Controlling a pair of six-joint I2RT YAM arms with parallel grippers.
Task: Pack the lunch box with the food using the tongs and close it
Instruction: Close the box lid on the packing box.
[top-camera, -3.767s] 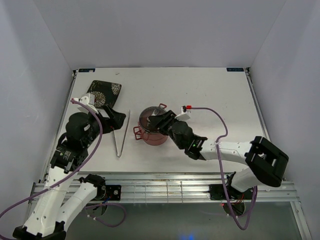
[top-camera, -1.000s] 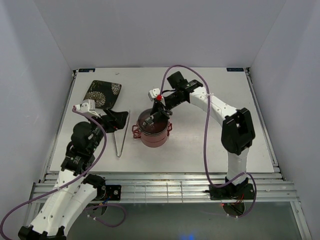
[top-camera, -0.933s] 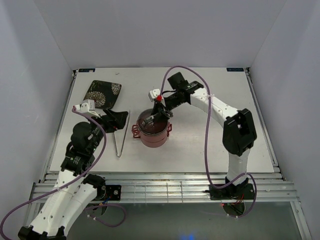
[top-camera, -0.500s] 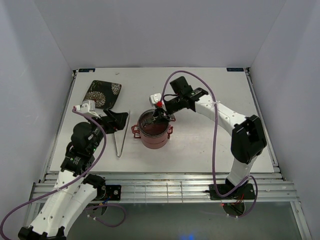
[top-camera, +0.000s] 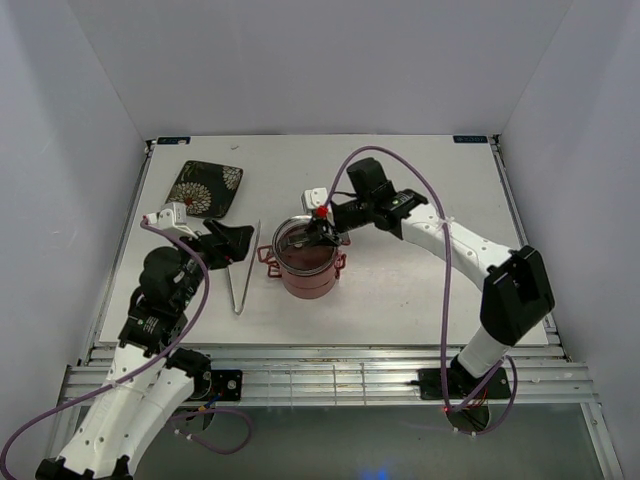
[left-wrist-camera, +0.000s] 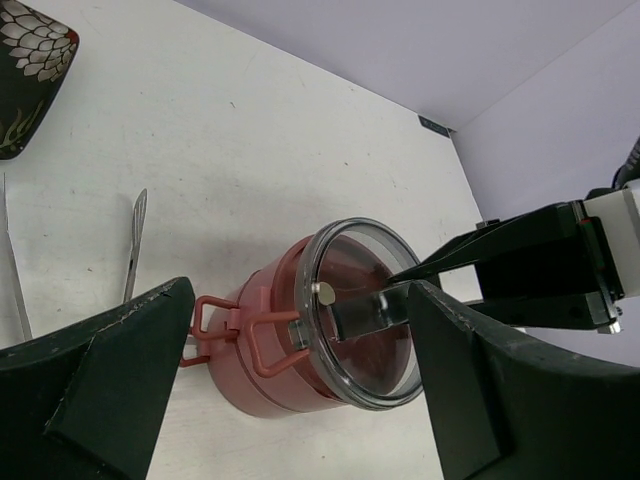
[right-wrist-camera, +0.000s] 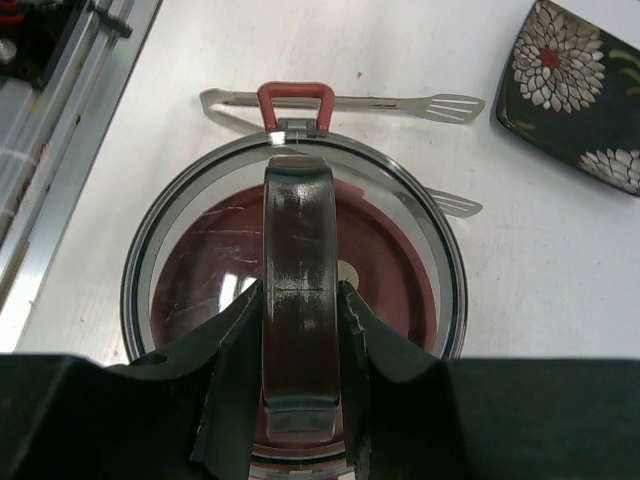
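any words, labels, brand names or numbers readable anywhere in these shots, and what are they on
No text can be read in any view.
Two small dark tags at the far corners of the table: too small to read.
Lunch box: no writing shows.
Tongs: no writing shows.
Dark plate: only a flower pattern, no words.
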